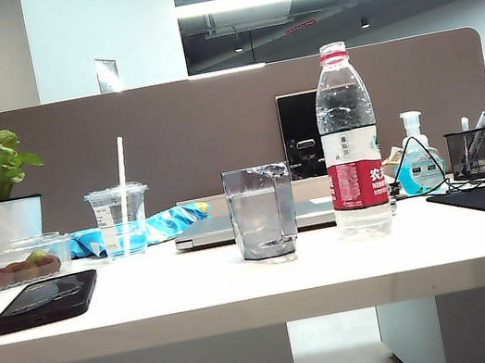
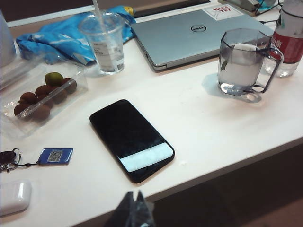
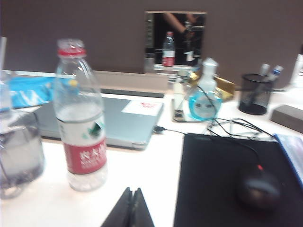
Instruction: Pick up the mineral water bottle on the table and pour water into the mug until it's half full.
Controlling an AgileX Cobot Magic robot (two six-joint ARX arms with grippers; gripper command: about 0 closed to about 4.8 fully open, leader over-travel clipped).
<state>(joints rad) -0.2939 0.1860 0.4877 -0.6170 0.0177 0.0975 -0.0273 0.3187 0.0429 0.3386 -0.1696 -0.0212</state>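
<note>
- Left of the mug, a clear tray (image 1: 8,265) holds brown fruit; a lidded cup (image 1: 121,220) holds a straw.
- The mug (image 1: 261,211) stands mid-worktop (image 1: 242,285), partly filled with water.
- The mineral water bottle (image 1: 349,139) stands upright just right of the mug, uncapped, water partway up.
- Left gripper (image 2: 134,210) and right gripper (image 3: 133,208) hang at the worktop's near edge, jaws closed, empty.

Mug (image 1: 261,211) left of bottle (image 1: 350,144), laptop (image 1: 268,220) behind.
</note>
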